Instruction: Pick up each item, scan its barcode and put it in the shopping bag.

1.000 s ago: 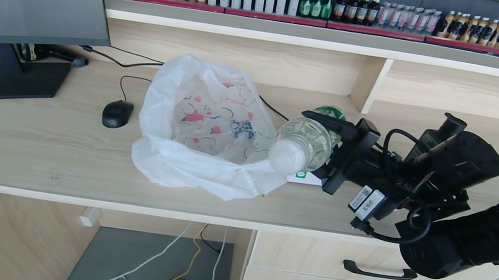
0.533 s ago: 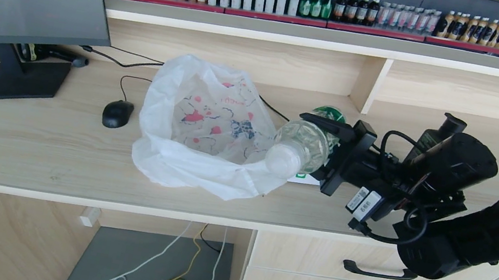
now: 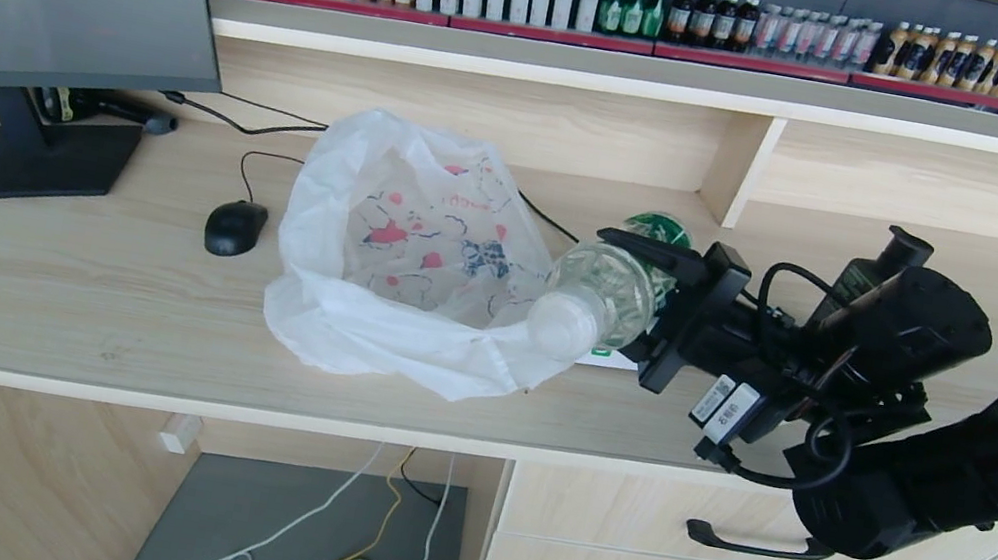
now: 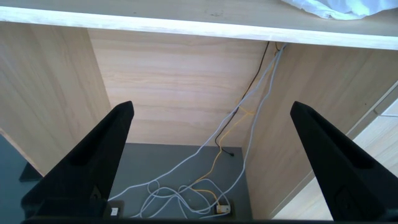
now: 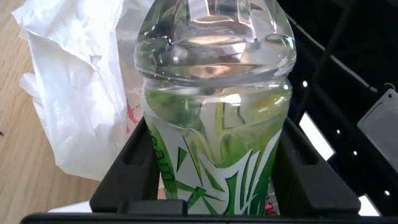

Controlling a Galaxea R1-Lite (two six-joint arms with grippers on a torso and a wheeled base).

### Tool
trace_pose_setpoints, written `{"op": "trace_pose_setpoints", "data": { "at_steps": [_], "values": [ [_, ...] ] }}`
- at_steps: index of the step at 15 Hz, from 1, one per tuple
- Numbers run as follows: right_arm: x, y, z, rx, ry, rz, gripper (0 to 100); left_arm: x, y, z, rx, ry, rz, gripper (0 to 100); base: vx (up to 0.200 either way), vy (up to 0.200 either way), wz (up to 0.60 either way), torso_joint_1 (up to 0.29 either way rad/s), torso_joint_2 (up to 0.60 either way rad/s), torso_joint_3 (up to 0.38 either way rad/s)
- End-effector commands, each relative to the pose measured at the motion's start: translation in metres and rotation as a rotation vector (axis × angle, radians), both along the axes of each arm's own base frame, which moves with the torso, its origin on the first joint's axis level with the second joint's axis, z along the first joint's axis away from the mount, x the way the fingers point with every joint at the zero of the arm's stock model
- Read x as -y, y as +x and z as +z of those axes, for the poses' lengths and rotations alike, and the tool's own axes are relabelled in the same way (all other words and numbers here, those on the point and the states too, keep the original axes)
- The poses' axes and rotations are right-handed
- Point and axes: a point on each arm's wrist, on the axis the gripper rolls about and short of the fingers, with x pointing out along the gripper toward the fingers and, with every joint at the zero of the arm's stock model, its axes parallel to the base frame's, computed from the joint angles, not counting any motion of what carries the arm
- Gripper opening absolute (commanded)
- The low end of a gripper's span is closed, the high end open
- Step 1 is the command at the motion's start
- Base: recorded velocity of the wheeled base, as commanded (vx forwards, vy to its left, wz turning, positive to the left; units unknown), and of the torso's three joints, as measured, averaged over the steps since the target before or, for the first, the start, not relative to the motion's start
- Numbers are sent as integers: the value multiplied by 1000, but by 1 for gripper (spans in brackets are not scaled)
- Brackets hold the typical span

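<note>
The right tool (image 3: 637, 293) pinches a clear plastic bottle with green label (image 3: 600, 292) at the rim of the white printed plastic shopping bag (image 3: 404, 244).
The bottle hangs cap-first over the pale wooden surface (image 3: 50, 296). The limp rim could fold under the cap, so a released bottle might roll outside. It has barely moved. The left tool (image 4: 211, 109) is spread.

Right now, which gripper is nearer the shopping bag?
Right. The right gripper, holding the bottle, is at the rim of the shopping bag; the left gripper is in front of the counter.
</note>
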Motion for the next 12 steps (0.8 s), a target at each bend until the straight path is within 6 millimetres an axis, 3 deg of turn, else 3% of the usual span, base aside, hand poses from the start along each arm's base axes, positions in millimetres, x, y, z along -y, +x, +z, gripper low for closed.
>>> {"op": "trace_pose_setpoints", "data": {
  "at_steps": [1, 5, 12],
  "values": [
    [0, 0, 0, -1, 0, 1, 0, 0, 0, 0, 0, 0, -1, 100, 0, 0, 0, 0, 0, 0],
    [1, -5, 5, -16, 8, 9, 0, 0, 0, 0, 0, 0, -1, 100, 0, 0, 0, 0, 0, 0],
    [12, -31, 40, -35, 87, -13, 0, 0, 0, 0, 0, 0, 1, 100, 0, 0, 0, 0, 0, 0]
  ]
}}
